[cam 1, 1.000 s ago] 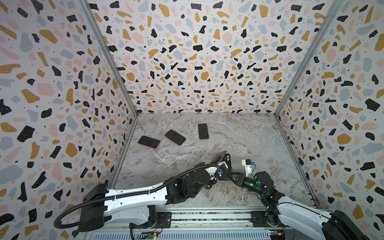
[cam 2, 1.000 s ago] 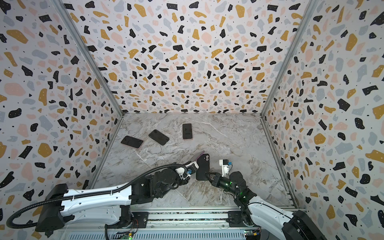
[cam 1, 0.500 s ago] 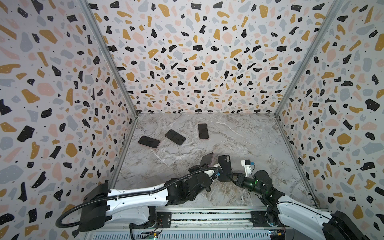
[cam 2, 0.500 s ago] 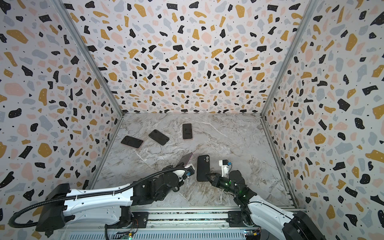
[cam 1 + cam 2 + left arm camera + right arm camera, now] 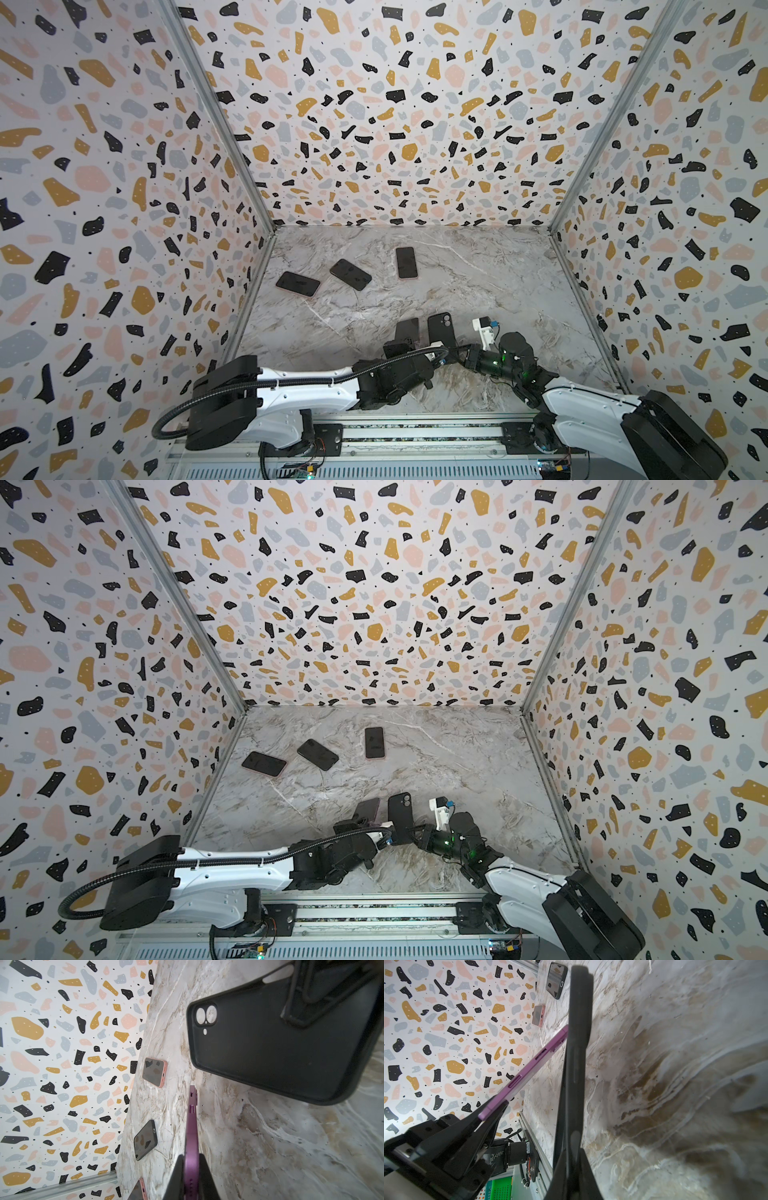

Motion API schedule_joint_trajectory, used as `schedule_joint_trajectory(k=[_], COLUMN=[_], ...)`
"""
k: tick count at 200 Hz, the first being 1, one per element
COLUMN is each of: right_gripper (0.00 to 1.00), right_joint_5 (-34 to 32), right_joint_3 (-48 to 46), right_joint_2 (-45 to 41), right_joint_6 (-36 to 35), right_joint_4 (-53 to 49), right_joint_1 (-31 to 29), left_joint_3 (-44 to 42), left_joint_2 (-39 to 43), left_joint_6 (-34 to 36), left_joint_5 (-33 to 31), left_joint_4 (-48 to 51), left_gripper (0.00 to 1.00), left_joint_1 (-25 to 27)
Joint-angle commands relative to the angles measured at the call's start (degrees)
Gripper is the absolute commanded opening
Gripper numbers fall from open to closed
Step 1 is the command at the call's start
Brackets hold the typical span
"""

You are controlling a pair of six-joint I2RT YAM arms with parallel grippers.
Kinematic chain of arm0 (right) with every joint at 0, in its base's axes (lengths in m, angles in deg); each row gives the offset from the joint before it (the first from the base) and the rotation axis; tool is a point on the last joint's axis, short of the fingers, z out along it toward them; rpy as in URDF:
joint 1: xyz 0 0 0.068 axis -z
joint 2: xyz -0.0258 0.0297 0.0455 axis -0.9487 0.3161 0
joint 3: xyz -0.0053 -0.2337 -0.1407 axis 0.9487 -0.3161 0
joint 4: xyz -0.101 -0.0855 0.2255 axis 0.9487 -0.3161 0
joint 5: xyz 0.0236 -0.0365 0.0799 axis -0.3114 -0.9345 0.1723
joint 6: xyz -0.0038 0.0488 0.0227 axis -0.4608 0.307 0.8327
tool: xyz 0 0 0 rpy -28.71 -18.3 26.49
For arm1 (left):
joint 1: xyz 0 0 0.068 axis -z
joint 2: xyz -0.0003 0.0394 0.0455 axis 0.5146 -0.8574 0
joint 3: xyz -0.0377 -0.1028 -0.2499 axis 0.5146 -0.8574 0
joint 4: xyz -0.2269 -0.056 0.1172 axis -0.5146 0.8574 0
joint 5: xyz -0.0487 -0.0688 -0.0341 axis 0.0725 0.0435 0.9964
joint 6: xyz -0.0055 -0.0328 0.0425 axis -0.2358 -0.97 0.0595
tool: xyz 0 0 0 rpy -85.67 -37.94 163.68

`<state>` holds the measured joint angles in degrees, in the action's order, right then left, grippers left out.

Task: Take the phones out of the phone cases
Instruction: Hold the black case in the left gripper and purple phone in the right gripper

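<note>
**Item: phone and case, separated, both held above the marble table (image 5: 478,266), near its front edge.**

- Purple phone (image 5: 192,1126): one. It is out of its case. The left gripper (image 5: 191,1159) has its jaws pinching the phone's thin end.
- Black case (image 5: 441,328): one, empty, with marble showing through its camera holes. The right gripper (image 5: 572,1155) has its jaws clamped on one end.
- Cased phones (image 5: 350,274): three, lying screen-up at the rear left, well apart from both arms.
- Grippers: two.

**Hazards, as judged:**
- The phone is held by a narrow end only, so it may pivot or slip and drop onto the marble.
- The phone's far end sits just beside the case, but they do not touch. Careless arm travel may knock them together.
- The soft case may flex out of its grip.
</note>
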<state>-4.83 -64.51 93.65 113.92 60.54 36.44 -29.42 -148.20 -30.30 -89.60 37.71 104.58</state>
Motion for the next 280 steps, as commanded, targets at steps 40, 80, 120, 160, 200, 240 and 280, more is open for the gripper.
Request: schedule_joint_trajectory(k=[40,80,120,160,200,240,280], right_gripper=[0.00,0.00,0.00,0.00,0.00,0.00,0.00], right_joint_5=[1.19,1.44,1.63,1.89,2.07,2.16,2.34], right_joint_3=[1.59,1.07,0.95,0.88,0.68,0.62,0.83], right_joint_2=[3.84,5.50,6.70,8.36,9.39,10.13,10.97], right_joint_6=[-1.03,-1.20,-1.46,-1.55,-1.64,-1.75,-1.88], right_joint_4=[4.79,6.28,7.06,8.28,9.08,9.28,9.52], right_joint_1=[-0.36,-0.44,-0.45,-0.42,-0.46,-0.53,-0.60], left_joint_3=[-1.10,-1.02,-1.61,-1.66,-1.83,-2.15,-2.06], left_joint_2=[-4.55,-6.61,-8.55,-11.64,-13.82,-15.59,-16.77], left_joint_6=[2.40,2.47,2.65,1.72,0.11,-1.06,-1.66], left_joint_5=[-3.56,-3.99,-4.35,-4.44,-4.27,-4.11,-3.64], left_joint_4=[-6.78,-6.57,-7.78,-7.87,-7.70,-7.56,-7.39], left_gripper=[0.00,0.00,0.00,0.01,0.17,0.25,0.32], left_joint_1=[0.16,0.31,0.31,0.37,0.75,1.09,1.28])
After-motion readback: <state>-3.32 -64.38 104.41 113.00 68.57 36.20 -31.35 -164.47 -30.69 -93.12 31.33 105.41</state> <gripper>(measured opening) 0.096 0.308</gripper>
